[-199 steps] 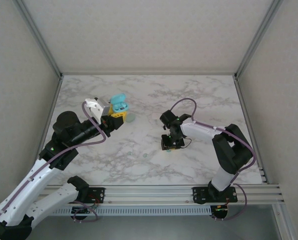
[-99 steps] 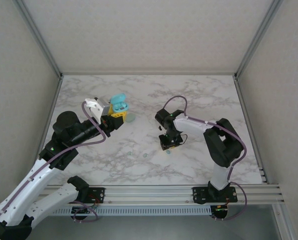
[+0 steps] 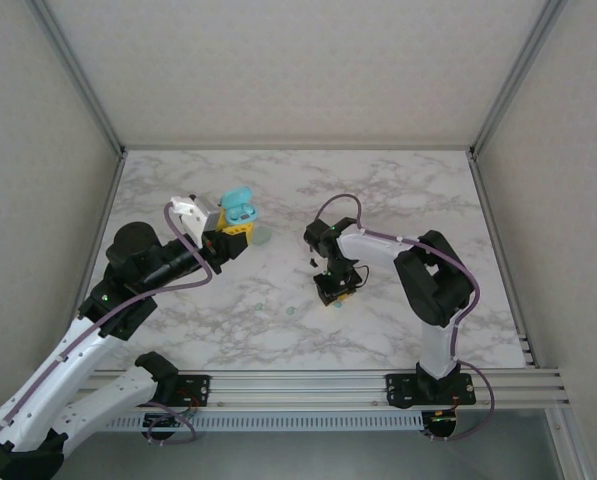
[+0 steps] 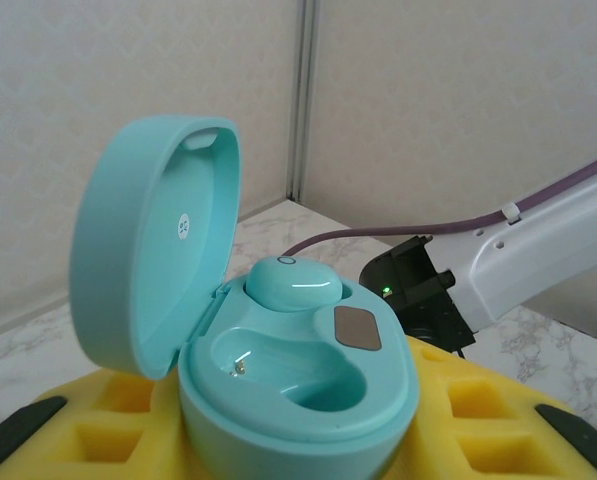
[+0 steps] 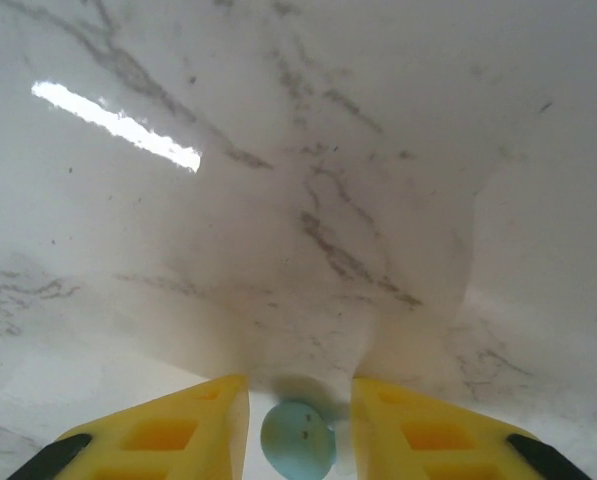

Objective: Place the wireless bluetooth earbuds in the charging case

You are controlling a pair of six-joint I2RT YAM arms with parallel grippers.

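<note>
1. Charging case (image 4: 298, 370): clamped between left gripper's (image 3: 236, 232) fingers, above the table (image 3: 398, 200).
2. Seated earbud (image 4: 293, 283): in the case's rear socket.
3. Loose earbud (image 5: 296, 440): on table, right of case, between right gripper's (image 5: 298, 420) parted fingers.

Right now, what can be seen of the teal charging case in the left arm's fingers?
The charging case is a glossy mint-teal plastic oval, held upright between the left gripper's yellow fingers. Its hinged lid stands open, tilted back. One matching earbud sits in the far well; the near well is empty, a small metal contact showing. A grey-brown rectangular patch lies beside the seated bud.
</note>
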